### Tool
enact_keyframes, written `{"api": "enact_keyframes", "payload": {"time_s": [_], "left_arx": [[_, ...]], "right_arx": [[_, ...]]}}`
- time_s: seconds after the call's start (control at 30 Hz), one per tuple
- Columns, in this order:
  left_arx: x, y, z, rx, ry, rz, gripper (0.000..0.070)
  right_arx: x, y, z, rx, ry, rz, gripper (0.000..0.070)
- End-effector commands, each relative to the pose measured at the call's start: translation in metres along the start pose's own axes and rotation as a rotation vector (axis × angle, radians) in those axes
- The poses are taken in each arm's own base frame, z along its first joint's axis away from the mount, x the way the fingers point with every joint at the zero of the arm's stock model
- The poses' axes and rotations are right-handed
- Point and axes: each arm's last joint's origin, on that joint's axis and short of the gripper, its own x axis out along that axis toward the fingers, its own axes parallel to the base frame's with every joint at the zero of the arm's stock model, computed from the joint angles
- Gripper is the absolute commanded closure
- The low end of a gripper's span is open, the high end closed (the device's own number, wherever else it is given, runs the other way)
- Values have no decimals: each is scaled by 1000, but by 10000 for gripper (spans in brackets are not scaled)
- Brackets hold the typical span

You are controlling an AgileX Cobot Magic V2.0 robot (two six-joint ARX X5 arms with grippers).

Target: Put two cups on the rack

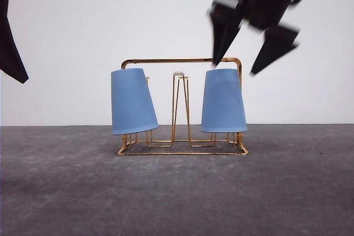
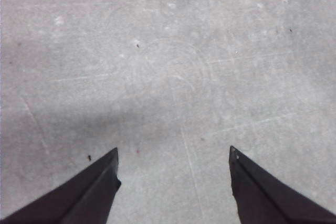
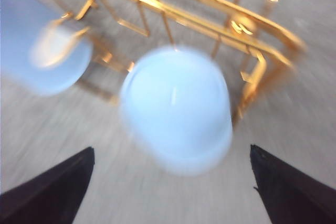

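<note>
Both cups, the left cup tilted and the right cup nearly upright, hang inverted over prongs of the rack on the desk (mouths down, presumably to drain); the right end effector and left end effector are spread, empty
</note>
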Motion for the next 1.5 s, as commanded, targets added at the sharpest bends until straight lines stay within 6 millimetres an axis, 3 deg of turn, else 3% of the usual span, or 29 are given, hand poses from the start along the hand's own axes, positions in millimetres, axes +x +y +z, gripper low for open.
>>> {"api": "enact_keyframes", "payload": {"time_s": [0.0, 0.17, 0.47, 0.67, 0.77, 0.9, 0.97, 1.0, 1.03, 1.07, 1.23, 1.47], "left_arx": [[0, -1, 2, 4, -7, -1, 317], [0, -1, 2, 4, -6, -1, 317], [0, -1, 2, 5, -7, -1, 317], [0, -1, 2, 14, -8, -1, 317], [0, -1, 2, 46, -10, -2, 317], [0, -1, 2, 61, -7, -1, 307], [0, -1, 2, 62, -7, -1, 371], [0, -2, 2, 62, -13, -6, 603], [0, -2, 3, 68, -23, -12, 698], [0, -3, 5, 79, -37, -17, 694], [-1, -4, 9, 199, -88, -19, 700], [-2, -3, 9, 206, -89, -18, 700]], "right_arx": [[-4, 2, -6, 5, 74, 1, 104], [-13, 4, -32, -1, 66, 52, 161], [-16, 3, -118, -35, -137, 102, 162], [-19, 1, -172, 44, -272, 123, 162], [-18, -1, -189, 80, -354, 122, 162], [-23, 0, -196, 69, -388, 129, 161], [-26, 1, -196, 64, -400, 136, 223], [-27, 1, -196, 63, -408, 134, 466], [-28, 1, -196, 57, -413, 130, 603], [-28, 1, -196, 47, -416, 125, 663], [-28, 1, -196, 49, -421, 117, 690], [-28, 1, -196, 49, -422, 117, 690]]}}
